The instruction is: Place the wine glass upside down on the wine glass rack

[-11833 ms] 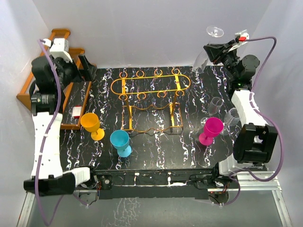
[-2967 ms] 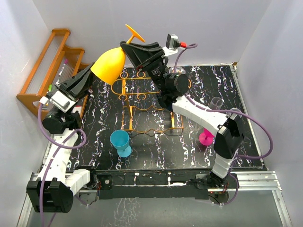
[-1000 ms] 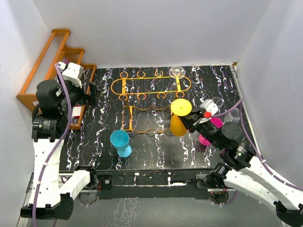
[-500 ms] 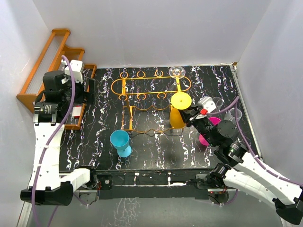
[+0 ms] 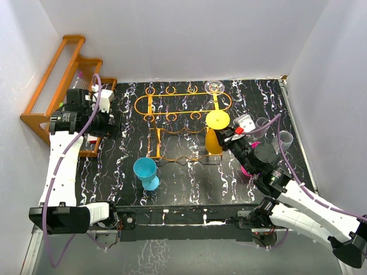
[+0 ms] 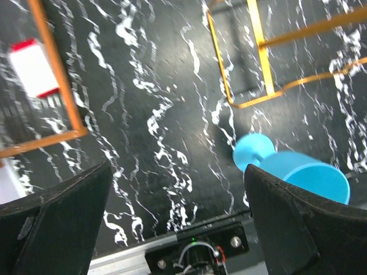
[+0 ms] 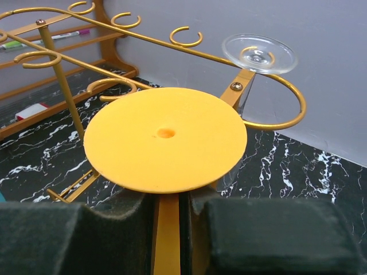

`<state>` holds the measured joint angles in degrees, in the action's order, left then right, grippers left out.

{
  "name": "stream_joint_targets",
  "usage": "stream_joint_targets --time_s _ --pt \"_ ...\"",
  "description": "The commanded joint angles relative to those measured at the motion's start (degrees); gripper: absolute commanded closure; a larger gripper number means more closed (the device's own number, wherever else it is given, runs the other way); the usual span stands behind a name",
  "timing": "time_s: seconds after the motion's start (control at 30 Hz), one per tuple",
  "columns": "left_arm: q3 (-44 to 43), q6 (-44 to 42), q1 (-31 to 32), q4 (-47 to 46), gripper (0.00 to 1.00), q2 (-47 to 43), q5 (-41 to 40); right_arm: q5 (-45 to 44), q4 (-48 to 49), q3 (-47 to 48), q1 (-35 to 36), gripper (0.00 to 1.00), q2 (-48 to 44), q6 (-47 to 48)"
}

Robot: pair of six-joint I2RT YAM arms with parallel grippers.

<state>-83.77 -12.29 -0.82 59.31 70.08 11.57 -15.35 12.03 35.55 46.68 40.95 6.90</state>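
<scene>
Jaws of right gripper (image 7: 167, 220) clamp yellow wine glass (image 7: 165, 137) stem; left gripper (image 6: 175, 215) gapes, empty. Likely light, rigid; stem hold suits.

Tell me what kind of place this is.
Probably a robot test booth: plain white walls close around a black marbled table, a left arm and a right arm are mounted at its near edge, and a blue glass stands by an orange wire rack.
</scene>
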Motion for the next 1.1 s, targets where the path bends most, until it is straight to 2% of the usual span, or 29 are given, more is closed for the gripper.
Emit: stream_joint_targets --time_s 0.0,0.23,0.4,0.93,1.07 --pt "2.99 -2.42 -0.32 6.63 0.03 -0.08 9.96 -2.20 4.66 1.01 -0.74 0.92 -0.11 -0.34" --pt "4.94 -6.42 -0.32 10.69 0.03 0.39 16.02 -4.25 4.93 1.37 -2.64 0.92 1.47 -1.11" --pt "5.84 -8.02 -0.32 11.02 0.03 0.41 14.84 -6.11 3.09 4.08 -2.82 0.92 3.61 -2.97" --pt "11.33 -9.32 -0.26 6.89 0.03 0.49 15.00 -6.69 5.42 5.73 -2.89 0.92 7.01 -5.09" --pt "11.50 -10.17 -0.31 7.21 0.03 0.40 15.34 -9.41 5.46 5.67 -2.91 0.92 6.78 -5.40"
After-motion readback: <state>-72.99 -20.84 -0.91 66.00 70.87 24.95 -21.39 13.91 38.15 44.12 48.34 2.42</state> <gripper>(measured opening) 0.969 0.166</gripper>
